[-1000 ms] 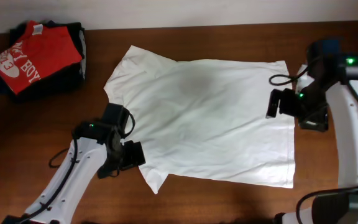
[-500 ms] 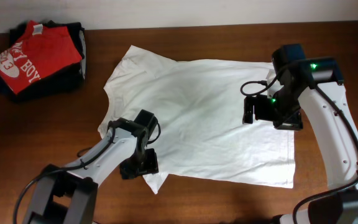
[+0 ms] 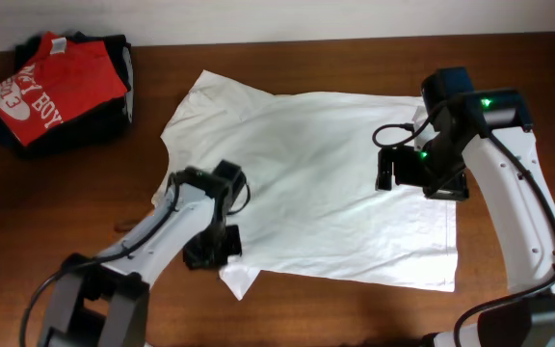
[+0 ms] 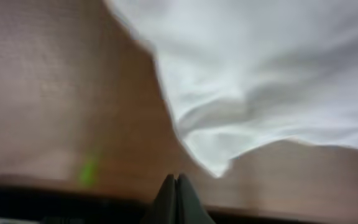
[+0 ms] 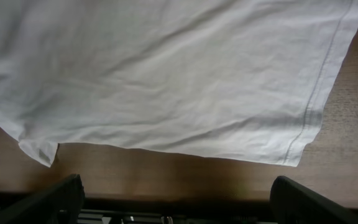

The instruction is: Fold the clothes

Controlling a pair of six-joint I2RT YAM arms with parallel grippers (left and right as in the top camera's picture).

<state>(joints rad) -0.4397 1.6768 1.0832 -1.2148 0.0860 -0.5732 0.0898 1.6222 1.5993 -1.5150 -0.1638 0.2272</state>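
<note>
Now the left pincer, closed, has shifted slightly by the T-shirt; right pincer stays wide.

White T-shirt, spread out flat.
The white T-shirt lies open with light wrinkles; one sleeve corner is just beside the left gripper, and the part near its hem lies under the right gripper.
</note>
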